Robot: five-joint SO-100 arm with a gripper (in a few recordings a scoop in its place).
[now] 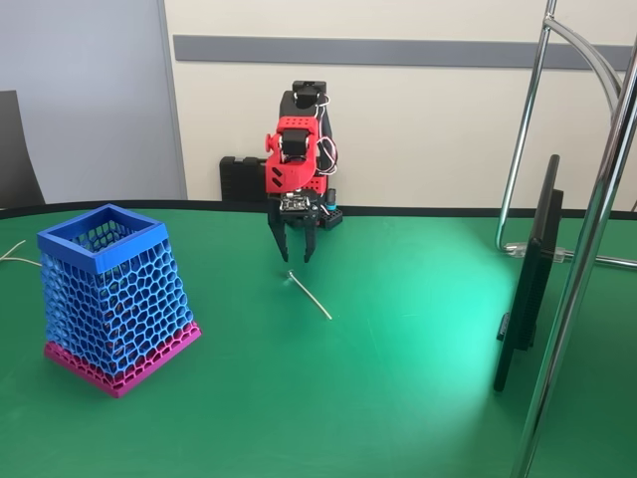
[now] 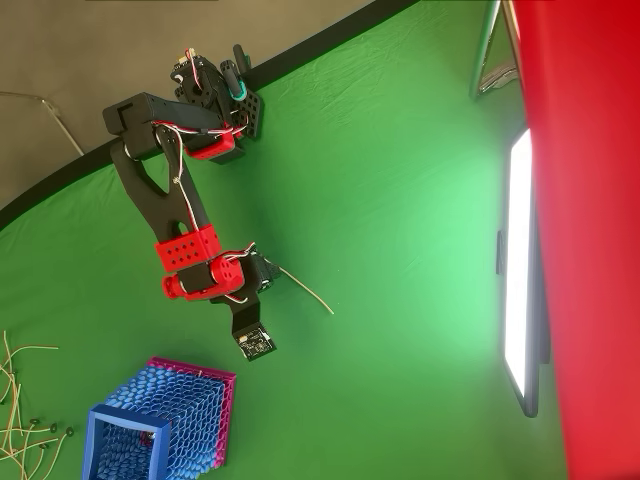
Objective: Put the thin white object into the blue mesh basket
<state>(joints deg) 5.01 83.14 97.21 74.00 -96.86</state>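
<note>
The thin white object (image 1: 311,297) lies flat on the green table, running diagonally, its knobbed end toward the arm; in the overhead view the stick (image 2: 307,291) pokes out from under the wrist. My gripper (image 1: 294,255) points straight down just above the stick's near end, open, with nothing between its dark fingers. From above, the gripper (image 2: 262,277) is mostly hidden under the red wrist. The blue mesh basket (image 1: 111,289) stands upright on its magenta base at the left, well apart from the stick; the overhead view has the basket (image 2: 160,425) at the bottom left.
A thin dark screen (image 1: 528,284) stands on edge at the right, beside a chrome stand (image 1: 587,249). Curved off-white cords (image 2: 20,420) lie left of the basket. A broad red shape (image 2: 590,220) covers the overhead view's right side.
</note>
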